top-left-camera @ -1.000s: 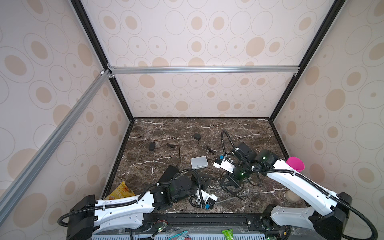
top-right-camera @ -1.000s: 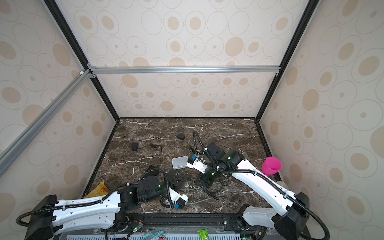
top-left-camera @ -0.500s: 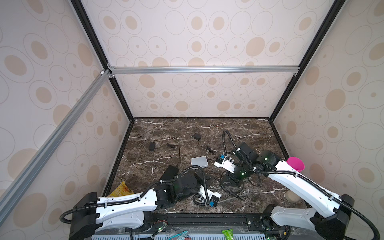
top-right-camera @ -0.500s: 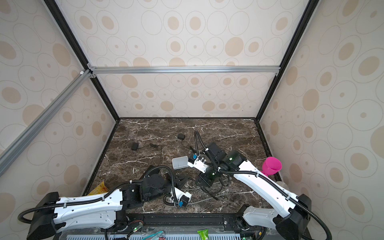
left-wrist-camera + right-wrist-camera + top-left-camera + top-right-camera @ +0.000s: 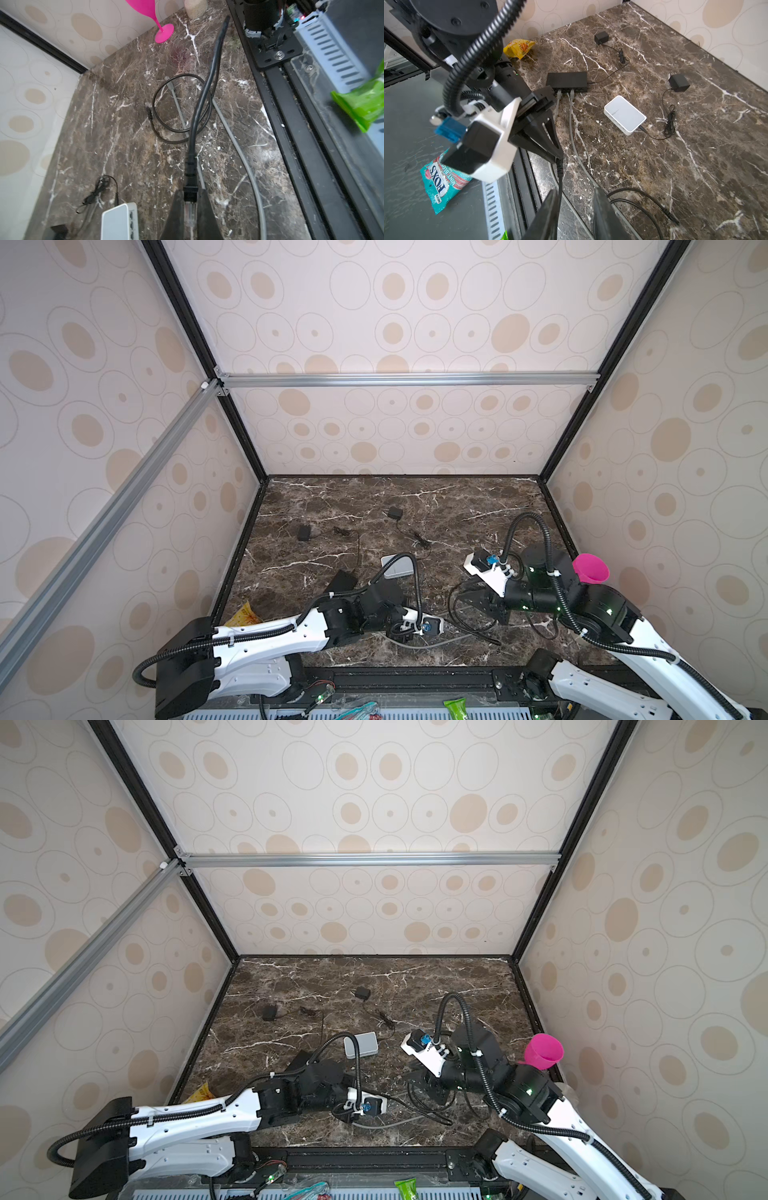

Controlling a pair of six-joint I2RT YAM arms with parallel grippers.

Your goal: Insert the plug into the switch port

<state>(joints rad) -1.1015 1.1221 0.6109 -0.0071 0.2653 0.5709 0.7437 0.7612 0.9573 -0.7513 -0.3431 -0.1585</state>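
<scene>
table [image 5: 415, 497]: dark marble; both switches and the loose leads lie on it.
left gripper [image 5: 190, 194]: clamped on the plug. Of the two arms it is the nearer to both switches.
right gripper [image 5: 576, 189]: jaws apart, gripping nothing. The black cable [image 5: 207, 87] passes just beside one finger [image 5: 548, 214].
black switch [image 5: 566, 80]: two grey leads sit in its ports and others look free. In both top views the left arm partly covers it.
white switch [image 5: 397, 566]: in a top view it lies beyond the left gripper, toward the back wall and near it. Its port row shows in the left wrist view. Which switch is meant, I cannot tell.
candy packet [image 5: 442, 178]: reads "FOXS" and "MINT"; it lies off the table, on the grey base.
yellow bag [image 5: 519, 46]: print too small to read.
plug [image 5: 190, 214]: clear, held between the left fingers with its long axis along them. The nose points back toward the palm, and the boot and cable lead out past the fingertips. By my judgement the nose must be turned or the plug re-gripped before it can meet a port.
</scene>
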